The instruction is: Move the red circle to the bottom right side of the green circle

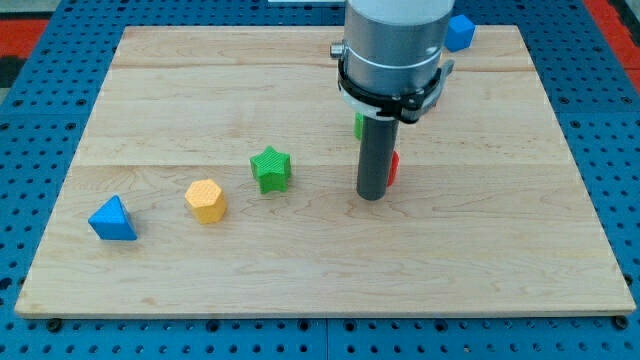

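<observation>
My tip (372, 195) rests on the wooden board near its middle. The red circle (394, 168) is mostly hidden behind the rod; only a red sliver shows at the rod's right edge, touching or very close to it. The green circle (358, 125) is also mostly hidden; a small green edge shows at the rod's left, just above the red circle and under the arm's body.
A green star (271, 168) lies left of the tip. A yellow hexagon (206, 200) and a blue triangle (112, 219) lie further left. A blue block (459, 31) sits at the board's top edge, right of the arm. The wooden board (500, 250) lies on blue pegboard.
</observation>
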`<state>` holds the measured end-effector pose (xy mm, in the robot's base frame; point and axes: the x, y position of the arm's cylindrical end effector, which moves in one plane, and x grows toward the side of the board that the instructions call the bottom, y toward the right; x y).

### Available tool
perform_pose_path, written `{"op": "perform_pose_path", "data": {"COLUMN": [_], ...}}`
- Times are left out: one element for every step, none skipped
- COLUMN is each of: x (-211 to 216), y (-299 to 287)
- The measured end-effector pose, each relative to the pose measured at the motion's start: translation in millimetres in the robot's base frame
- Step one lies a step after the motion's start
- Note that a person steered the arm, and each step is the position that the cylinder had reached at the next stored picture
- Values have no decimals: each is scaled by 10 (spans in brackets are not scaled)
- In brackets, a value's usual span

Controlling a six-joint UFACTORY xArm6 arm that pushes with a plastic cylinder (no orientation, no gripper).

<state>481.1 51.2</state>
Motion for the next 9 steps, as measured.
{"op": "perform_pose_path", "data": {"x": [112,180,118,-22,-174,-244,-244,-321,-533], "y": [72,316,521,458,185,-42,61,127,265]}}
